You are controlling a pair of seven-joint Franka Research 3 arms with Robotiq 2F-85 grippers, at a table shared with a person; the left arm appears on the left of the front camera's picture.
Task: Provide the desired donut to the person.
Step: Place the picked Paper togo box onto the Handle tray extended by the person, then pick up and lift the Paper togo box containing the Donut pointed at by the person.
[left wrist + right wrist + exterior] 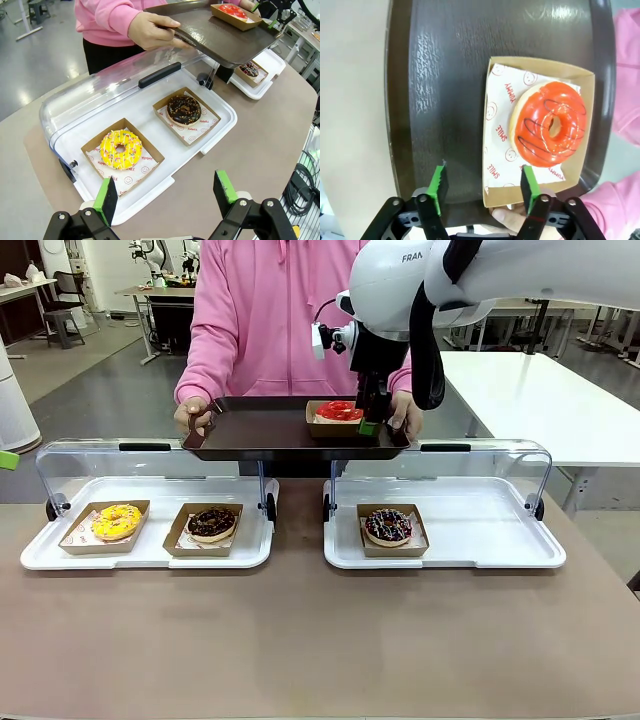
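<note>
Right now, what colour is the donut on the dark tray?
The donut is red-orange with thin dark stripes; clearest in right wrist view.

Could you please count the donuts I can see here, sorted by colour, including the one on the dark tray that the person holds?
yellow donut: 1
red donut: 1
chocolate donuts: 2, the one next to the yellow and the sprinkled one
Total: 4

Brown table point(300, 640) carries two white trays (a gap between them): left tray point(140, 564) at 10 o'clock, right tray point(480, 530) at 2 o'clock.
</note>
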